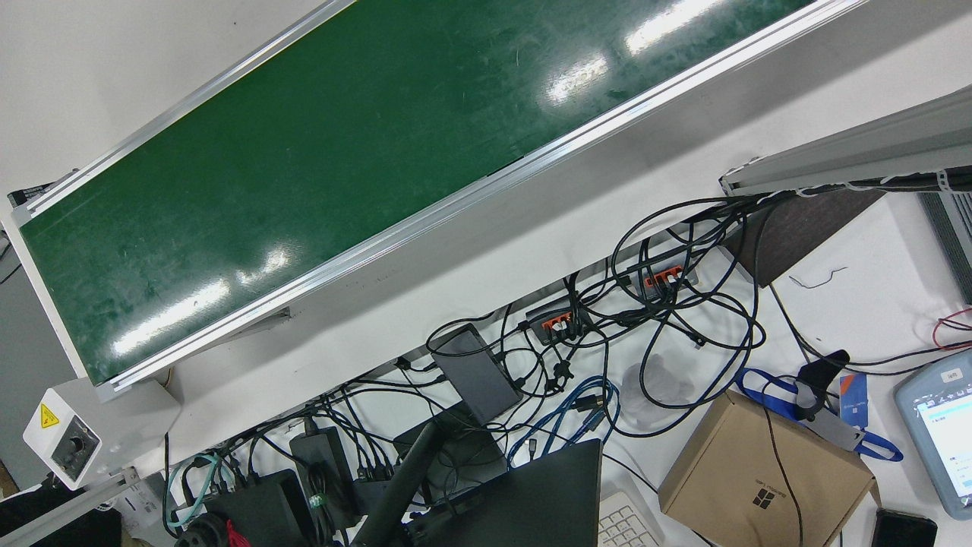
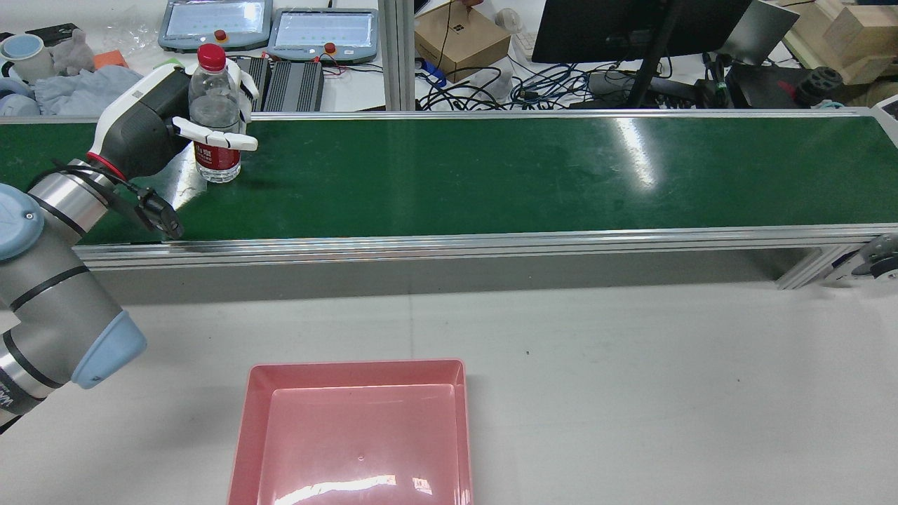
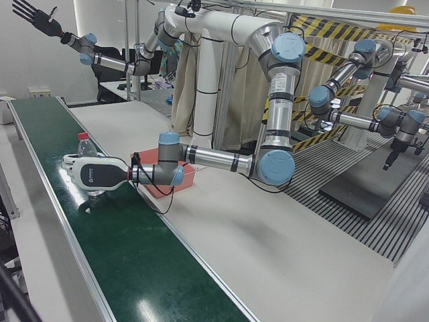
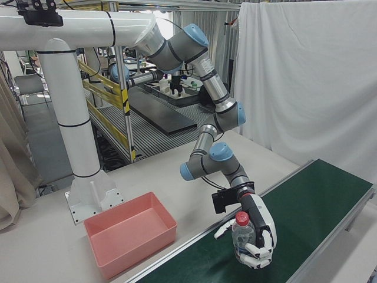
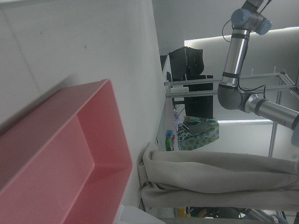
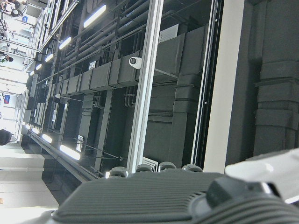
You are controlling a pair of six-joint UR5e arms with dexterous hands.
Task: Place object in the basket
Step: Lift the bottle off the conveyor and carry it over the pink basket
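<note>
The left hand wraps its white fingers around an upright clear bottle with a red cap and red label, its writing too small to read, standing on the green conveyor belt. The pink basket sits empty, well apart on the table. The right hand, raised high, has its fingers spread.

We saw bare belt right of the bottle, bare table up to the basket, only the belt's rail between.
</note>
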